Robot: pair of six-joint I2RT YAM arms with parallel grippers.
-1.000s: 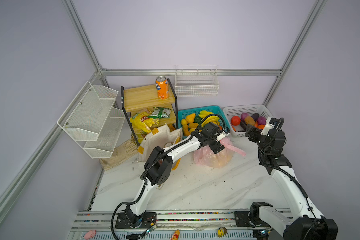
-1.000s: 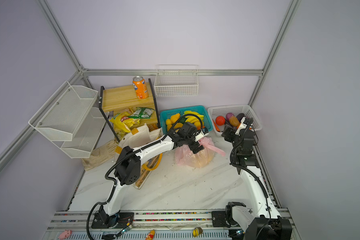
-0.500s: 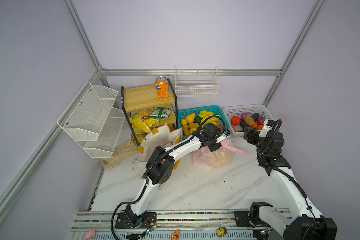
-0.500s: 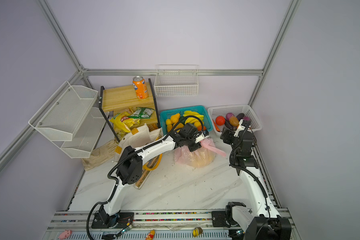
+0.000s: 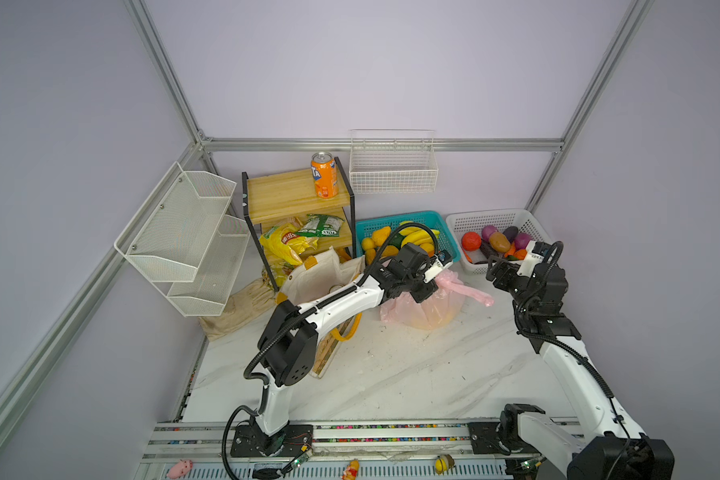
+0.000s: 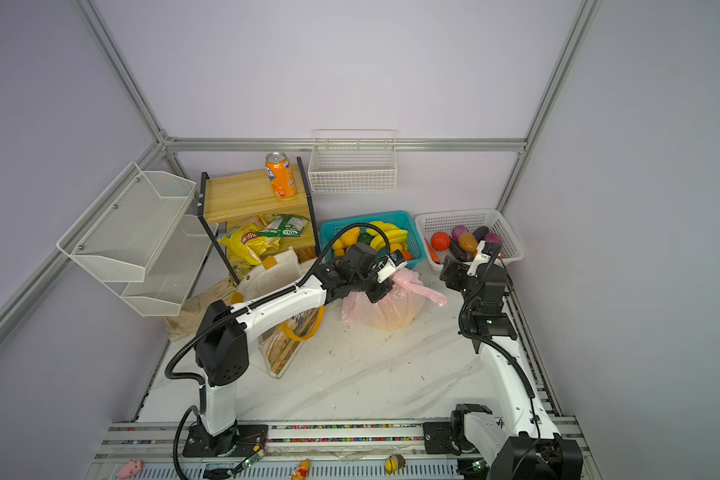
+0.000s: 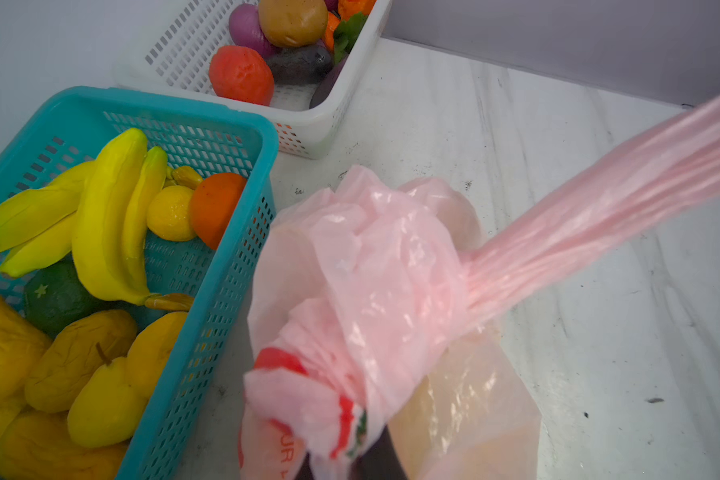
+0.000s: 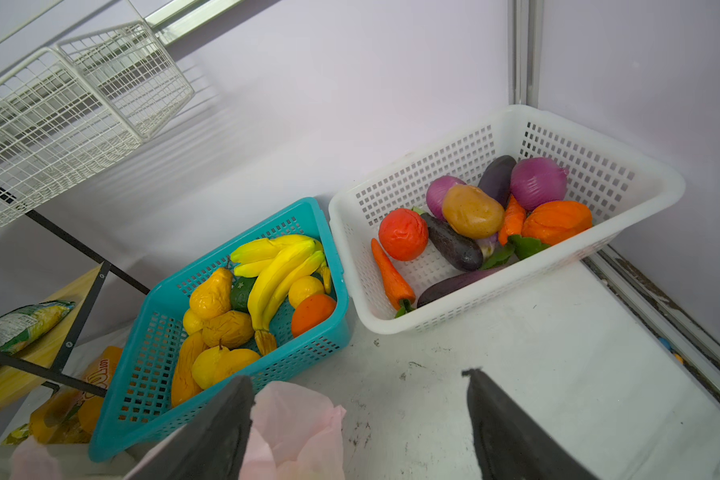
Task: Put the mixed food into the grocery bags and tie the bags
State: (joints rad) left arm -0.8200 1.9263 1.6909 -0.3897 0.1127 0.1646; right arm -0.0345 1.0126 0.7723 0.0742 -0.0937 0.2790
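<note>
My left claw (image 5: 425, 290) is clamped shut on the bunched top of the pink bag (image 5: 429, 313), right where the plastic gathers into a knot. In my left wrist view the crumpled pink film with its red print (image 7: 341, 419) runs straight down into my grip. One twisted handle (image 7: 599, 199) stretches away from the knot toward my right side. Its end sticks out in the air above the marble worktop (image 5: 412, 374) in both top views.

The pink bag stands near the far edge of the worktop, just in front of the teal basket (image 5: 443, 222). Something orange shows through its lower half.

My right claw (image 8: 358, 432) stands wide open and holds nothing. It hangs near the far right corner, in front of the white basket (image 5: 497, 216). A fold of the pink plastic shows beside one dark finger (image 8: 221, 436); whether they touch I cannot tell.

The white canvas tote (image 5: 323, 276) sits toward the far left of the worktop, under my left arm, with a yellow handle (image 5: 350, 332) hanging out.
</note>
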